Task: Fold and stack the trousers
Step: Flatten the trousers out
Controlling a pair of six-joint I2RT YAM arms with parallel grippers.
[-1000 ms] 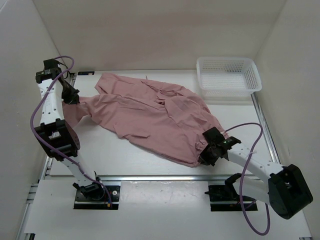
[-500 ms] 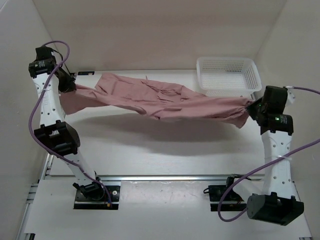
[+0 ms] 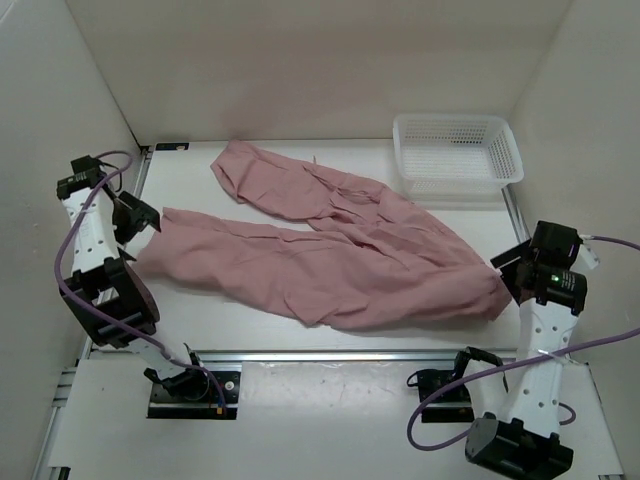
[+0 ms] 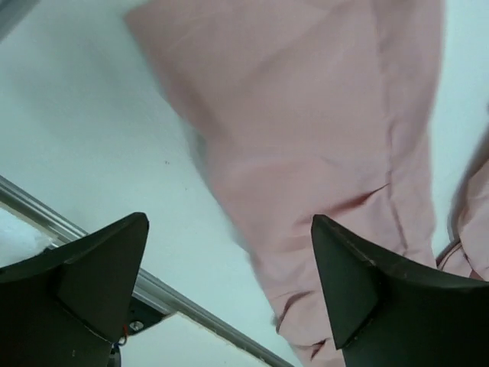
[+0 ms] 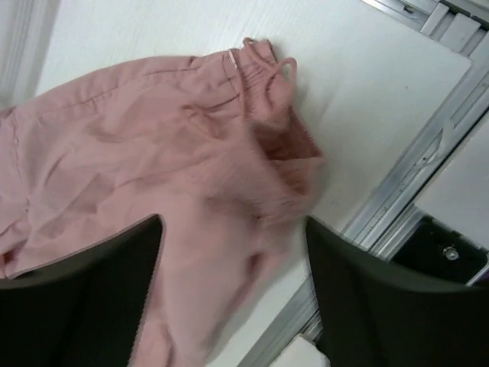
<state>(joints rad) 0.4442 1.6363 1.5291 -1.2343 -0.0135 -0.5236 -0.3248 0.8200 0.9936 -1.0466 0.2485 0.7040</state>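
Note:
The dusty-pink trousers [image 3: 330,260] are dropping onto the white table, two legs reaching left and the gathered waist at the right. My left gripper [image 3: 145,228] hovers open at the end of the nearer leg, touching nothing. In the left wrist view the leg [image 4: 321,130] lies below the gripper [image 4: 229,222], whose jaws stand wide apart. My right gripper [image 3: 503,270] is open just off the waist end. The right wrist view shows the waistband [image 5: 267,145] blurred under the gripper [image 5: 233,222], with nothing between its fingers.
A white mesh basket [image 3: 455,150] stands at the back right corner, apart from the cloth. Metal rails [image 3: 330,356] run along the table's near edge and along its right side [image 5: 412,176]. White walls close in the left, right and back.
Both grippers opened and let go of the trousers. The cloth, stretched in the air between them half a second ago, is now dropping onto the table. The left arm came slightly lower, and the right is higher than a second ago.

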